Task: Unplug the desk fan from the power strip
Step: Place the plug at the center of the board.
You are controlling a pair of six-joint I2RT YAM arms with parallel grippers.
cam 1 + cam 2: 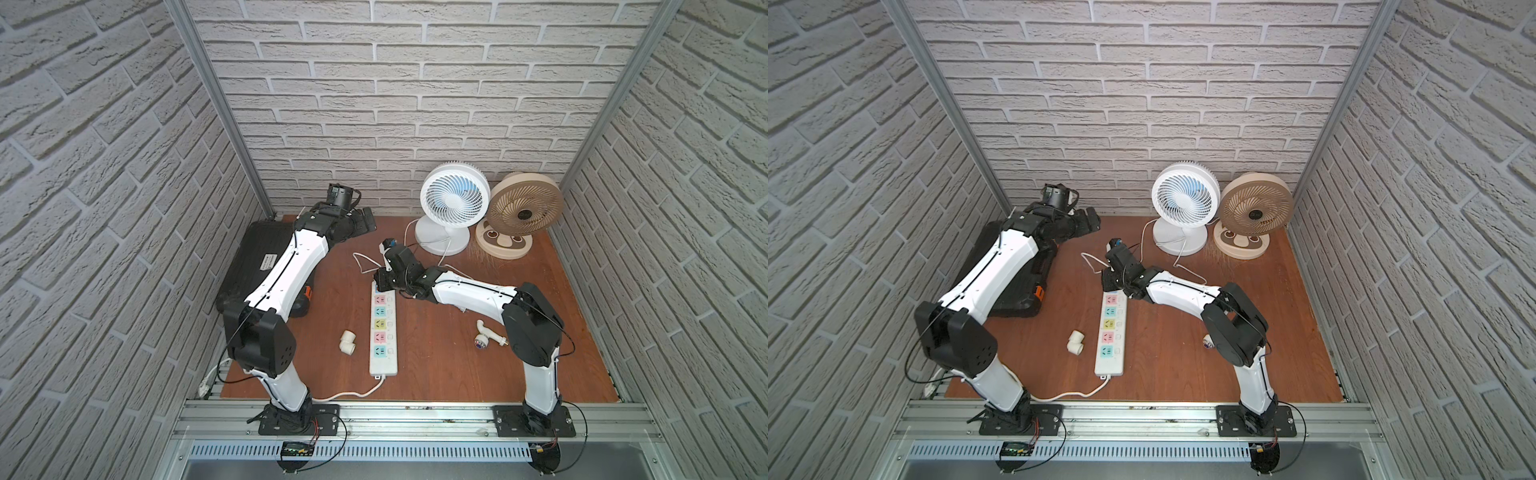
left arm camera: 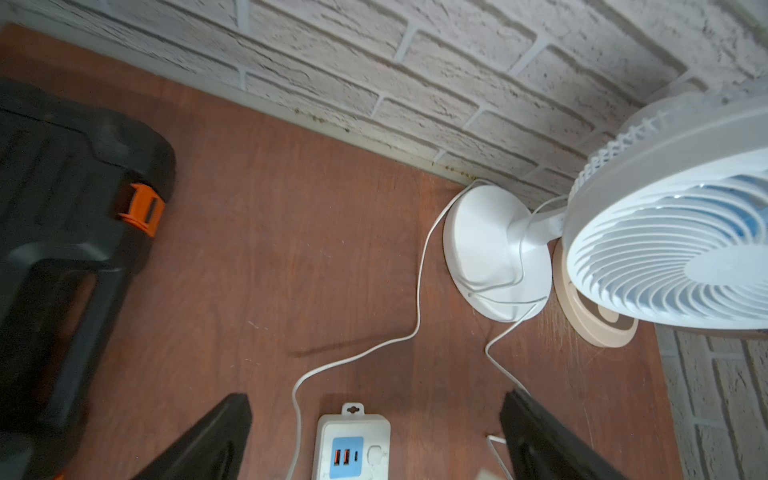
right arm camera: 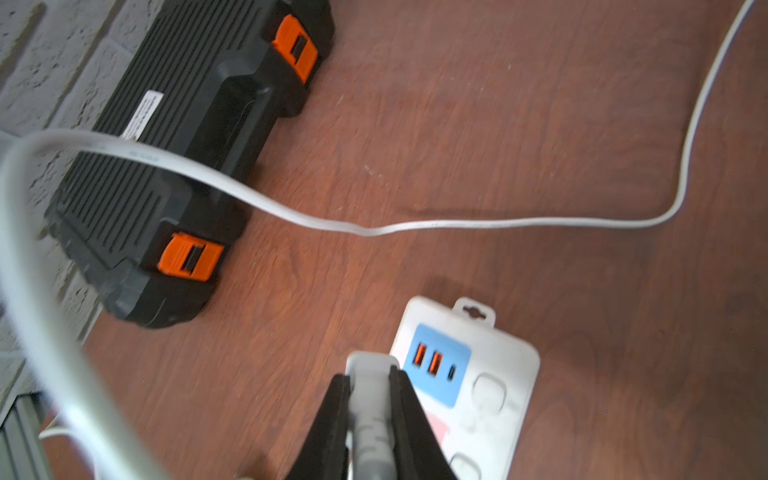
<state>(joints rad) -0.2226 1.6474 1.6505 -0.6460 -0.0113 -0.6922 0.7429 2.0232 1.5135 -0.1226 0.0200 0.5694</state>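
The right hand (image 3: 370, 415) pinches the fan's plug (image 3: 370, 399) above the power strip (image 1: 383, 328) (long axis toward the front edge); the left hand (image 2: 374, 436) is spread.

A: What carries it all?
B: A reddish-brown wooden tabletop (image 1: 436, 365); brick-pattern walls on three sides.
A: And lying on it?
B: The power strip (image 1: 383, 332) mid-board; a white pipe elbow (image 1: 346, 342) beside it; a black case (image 1: 257, 266); a white fan (image 1: 451, 208) and beige fan (image 1: 521, 214) at the back; a white tap fitting (image 1: 487, 334).
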